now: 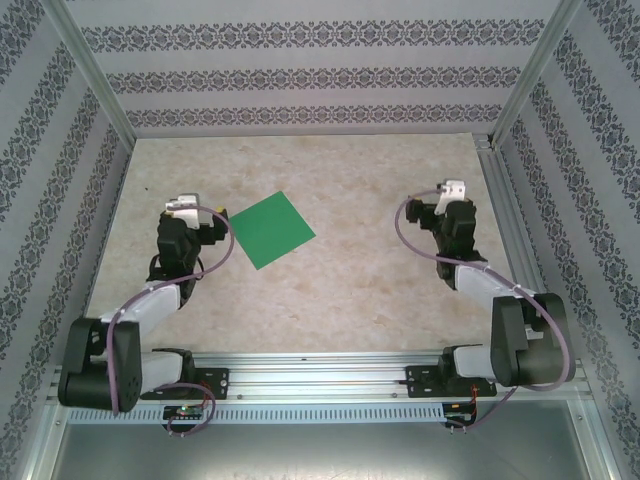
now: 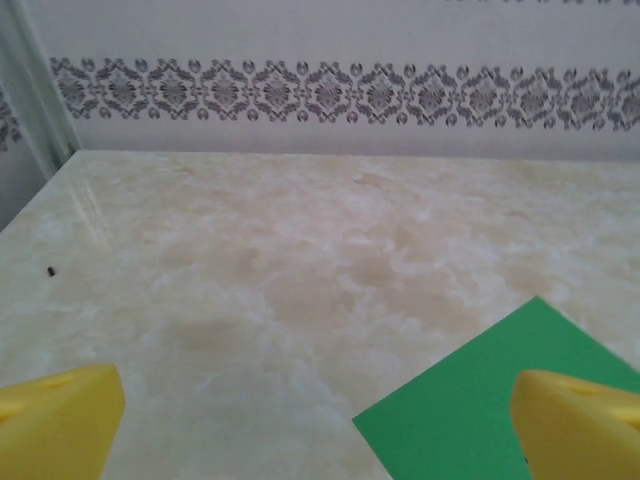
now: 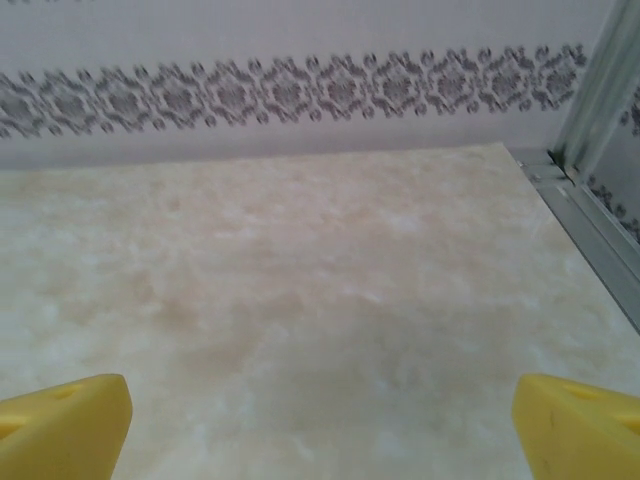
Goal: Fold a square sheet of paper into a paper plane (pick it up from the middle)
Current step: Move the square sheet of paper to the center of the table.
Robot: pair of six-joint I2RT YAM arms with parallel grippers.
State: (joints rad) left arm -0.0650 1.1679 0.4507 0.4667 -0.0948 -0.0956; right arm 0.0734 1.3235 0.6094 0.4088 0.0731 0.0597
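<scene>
flat green paper (image 2: 460, 410), spread yellow fingers (image 2: 60, 425)

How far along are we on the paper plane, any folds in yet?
Done: nothing; the square sheet of paper lies flat and uncreased on the table. In hand: nothing; the left gripper is open beside one corner of it, the right gripper open, well apart. Left: the pick-up from the middle and every fold.

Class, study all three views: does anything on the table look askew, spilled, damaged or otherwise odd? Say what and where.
Nothing is spilled or damaged. The square sheet of paper lies flat and uncreased, left of centre, turned diagonally to the table edges. One tiny dark speck sits near the left edge.
</scene>
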